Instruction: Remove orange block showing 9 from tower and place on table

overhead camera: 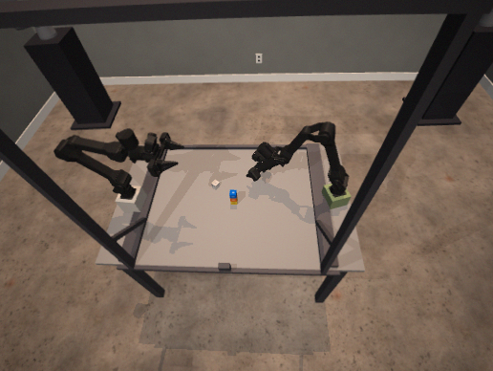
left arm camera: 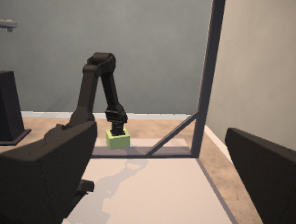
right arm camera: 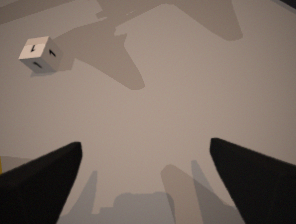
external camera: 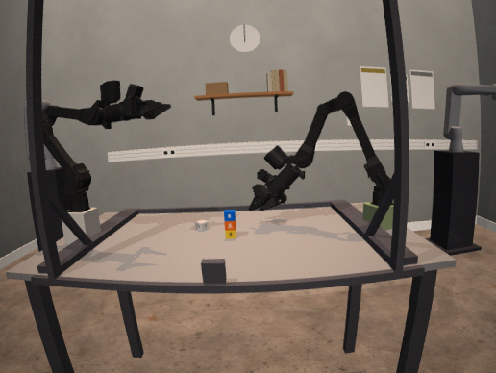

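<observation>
Your orange block point(overhead camera: 233, 200) point(external camera: 230, 225) sits mid-tower between the blue and yellow blocks, left and on the near side of your open right claw point(overhead camera: 251, 176) point(external camera: 257, 209) point(right arm camera: 146, 145), well apart from it. Your left claw point(overhead camera: 179, 155) point(external camera: 169, 106) point(left arm camera: 162, 131) is open too.

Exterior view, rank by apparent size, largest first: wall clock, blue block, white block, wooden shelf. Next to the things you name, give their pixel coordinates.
1. Wooden shelf point(external camera: 244, 96)
2. Wall clock point(external camera: 245, 37)
3. Blue block point(overhead camera: 233, 193) point(external camera: 230, 215) and white block point(overhead camera: 215, 183) point(external camera: 201, 225) point(right arm camera: 40, 55): too alike to rank.
</observation>
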`<state>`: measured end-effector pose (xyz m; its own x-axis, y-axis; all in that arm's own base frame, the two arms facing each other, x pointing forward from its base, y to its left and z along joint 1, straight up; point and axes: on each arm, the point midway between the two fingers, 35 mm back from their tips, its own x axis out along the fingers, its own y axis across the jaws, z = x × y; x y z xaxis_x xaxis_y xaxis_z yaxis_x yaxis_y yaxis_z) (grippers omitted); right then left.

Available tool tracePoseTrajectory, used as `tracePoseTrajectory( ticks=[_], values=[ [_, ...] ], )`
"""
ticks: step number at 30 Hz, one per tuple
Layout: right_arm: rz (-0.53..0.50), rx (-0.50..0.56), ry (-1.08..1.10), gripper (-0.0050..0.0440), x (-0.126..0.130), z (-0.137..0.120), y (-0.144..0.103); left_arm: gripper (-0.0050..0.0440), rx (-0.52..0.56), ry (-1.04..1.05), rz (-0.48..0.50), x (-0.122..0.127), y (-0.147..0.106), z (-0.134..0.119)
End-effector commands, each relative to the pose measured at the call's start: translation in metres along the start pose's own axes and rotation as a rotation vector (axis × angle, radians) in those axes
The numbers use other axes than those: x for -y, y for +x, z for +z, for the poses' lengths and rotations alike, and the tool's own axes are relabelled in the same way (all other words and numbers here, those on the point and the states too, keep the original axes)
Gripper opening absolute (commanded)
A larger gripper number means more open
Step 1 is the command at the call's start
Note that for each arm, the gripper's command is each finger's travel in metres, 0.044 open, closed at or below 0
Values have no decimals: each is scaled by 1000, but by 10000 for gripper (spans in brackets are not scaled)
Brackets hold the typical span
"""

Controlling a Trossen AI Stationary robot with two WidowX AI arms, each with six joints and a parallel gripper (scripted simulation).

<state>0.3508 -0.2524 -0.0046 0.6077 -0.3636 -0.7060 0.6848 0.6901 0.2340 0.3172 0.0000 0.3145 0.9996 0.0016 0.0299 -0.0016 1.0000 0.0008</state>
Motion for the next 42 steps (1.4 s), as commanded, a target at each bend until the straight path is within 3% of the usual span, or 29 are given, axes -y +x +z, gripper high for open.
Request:
tracePoseTrajectory(
  ticks=[1, 16, 17, 18, 31, 33, 34, 35, 42],
  values=[
    [-42, -24, 72, 400, 13, 22, -15, 400, 20, -1, -2, 0, -1, 8],
    [-194, -210, 302, 400, 61, 26, -65, 400, 20, -1, -2, 0, -1, 8],
    [-216, -273, 327, 400, 64, 15, -73, 400, 20, -1, -2, 0, -1, 8],
    [-231, -251, 364, 400, 71, 26, -82, 400, 20, -1, -2, 0, -1, 8],
    [-384, -436, 616, 400, 99, 15, -166, 400, 20, -1, -2, 0, -1, 8],
    [-384, -436, 616, 400, 99, 15, -166, 400, 20, -1, -2, 0, -1, 8],
    [-407, -502, 644, 400, 98, 4, -179, 400, 20, -1, -2, 0, -1, 8],
    [-421, -476, 684, 400, 102, 11, -190, 400, 20, -1, -2, 0, -1, 8],
    [-504, -585, 823, 400, 103, -2, -246, 400, 20, -1, -2, 0, -1, 8]
  ],
)
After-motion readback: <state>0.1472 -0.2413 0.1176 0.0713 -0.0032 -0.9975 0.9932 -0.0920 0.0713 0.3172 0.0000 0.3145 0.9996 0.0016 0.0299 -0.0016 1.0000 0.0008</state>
